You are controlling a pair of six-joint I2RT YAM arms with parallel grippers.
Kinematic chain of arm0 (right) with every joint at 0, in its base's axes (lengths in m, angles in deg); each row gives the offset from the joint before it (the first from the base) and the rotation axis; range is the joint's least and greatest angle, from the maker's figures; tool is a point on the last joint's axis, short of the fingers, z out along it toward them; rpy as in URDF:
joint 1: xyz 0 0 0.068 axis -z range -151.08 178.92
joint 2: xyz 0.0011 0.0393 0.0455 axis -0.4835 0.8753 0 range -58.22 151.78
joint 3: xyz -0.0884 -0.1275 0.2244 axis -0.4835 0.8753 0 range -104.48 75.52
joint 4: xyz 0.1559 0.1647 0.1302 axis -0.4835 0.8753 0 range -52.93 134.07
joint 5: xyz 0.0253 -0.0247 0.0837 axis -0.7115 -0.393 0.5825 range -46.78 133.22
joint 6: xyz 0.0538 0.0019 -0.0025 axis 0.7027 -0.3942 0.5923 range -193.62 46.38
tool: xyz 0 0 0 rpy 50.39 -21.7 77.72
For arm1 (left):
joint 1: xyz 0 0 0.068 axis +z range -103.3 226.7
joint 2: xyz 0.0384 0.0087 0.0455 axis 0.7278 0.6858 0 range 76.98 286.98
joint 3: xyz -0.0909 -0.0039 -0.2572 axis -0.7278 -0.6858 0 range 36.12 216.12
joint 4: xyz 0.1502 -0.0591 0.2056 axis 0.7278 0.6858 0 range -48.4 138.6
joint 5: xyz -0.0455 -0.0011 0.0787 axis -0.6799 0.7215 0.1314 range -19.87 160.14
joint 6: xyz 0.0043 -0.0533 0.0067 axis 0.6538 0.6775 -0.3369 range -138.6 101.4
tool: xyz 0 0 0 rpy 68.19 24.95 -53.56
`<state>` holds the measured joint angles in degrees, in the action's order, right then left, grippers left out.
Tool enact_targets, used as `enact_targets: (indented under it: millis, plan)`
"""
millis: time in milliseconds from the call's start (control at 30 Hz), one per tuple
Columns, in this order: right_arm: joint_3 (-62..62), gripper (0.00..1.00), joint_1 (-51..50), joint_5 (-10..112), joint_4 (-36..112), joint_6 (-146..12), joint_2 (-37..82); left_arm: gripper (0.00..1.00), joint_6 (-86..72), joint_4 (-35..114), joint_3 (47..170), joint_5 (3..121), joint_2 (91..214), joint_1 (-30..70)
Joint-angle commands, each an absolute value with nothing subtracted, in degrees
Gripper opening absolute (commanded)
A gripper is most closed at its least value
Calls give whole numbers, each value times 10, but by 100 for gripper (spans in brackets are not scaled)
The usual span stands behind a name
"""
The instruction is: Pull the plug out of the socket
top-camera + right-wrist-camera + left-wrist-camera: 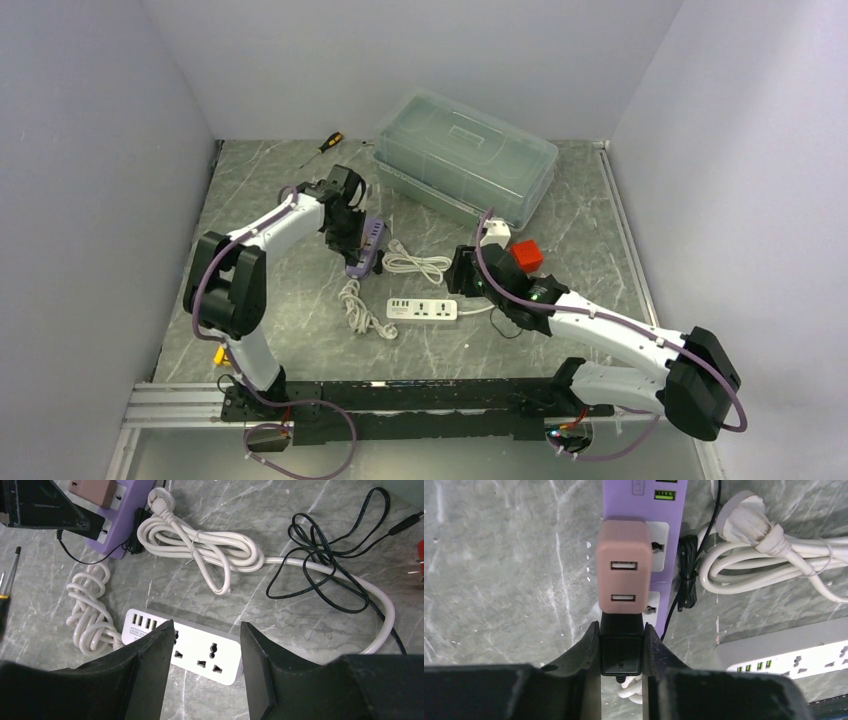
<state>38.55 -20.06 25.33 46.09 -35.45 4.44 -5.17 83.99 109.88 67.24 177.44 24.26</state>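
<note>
A purple power strip (366,246) (670,510) lies left of centre, with a pink USB adapter (623,572) plugged into it. My left gripper (349,226) (621,628) is shut on a black plug (621,650) at the strip's near socket, right against the pink adapter. Whether its pins sit in the socket is hidden. The plug's thin black cord (685,575) runs along the strip. My right gripper (466,272) (207,629) is open and empty, hovering over a white power strip (423,310) (202,655).
A clear lidded box (465,155) stands at the back. A red block (527,255), a screwdriver (325,143), coiled white cables (415,262) (200,550) and a tangled black cord (320,565) lie around the strips.
</note>
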Motion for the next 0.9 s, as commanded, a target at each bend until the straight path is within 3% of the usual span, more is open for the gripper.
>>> enact_targets:
  millis: [0,67,300,500,600,867]
  plan:
    - [383,55,-203,227,460,-353,20,8,-64,826,1086,633,1719,233]
    - [381,56,-203,225,464,-358,18,0,-76,813,1071,598,1678,231]
    - [370,58,-205,275,407,-340,61,0,-60,776,994,516,1557,229]
    - [379,75,-206,329,280,-268,84,0,-8,699,922,448,1479,229]
    - [393,79,-207,335,215,-227,85,0,-6,670,902,426,1454,229]
    - [351,78,-216,347,191,-200,141,0,-8,648,886,394,1444,229]
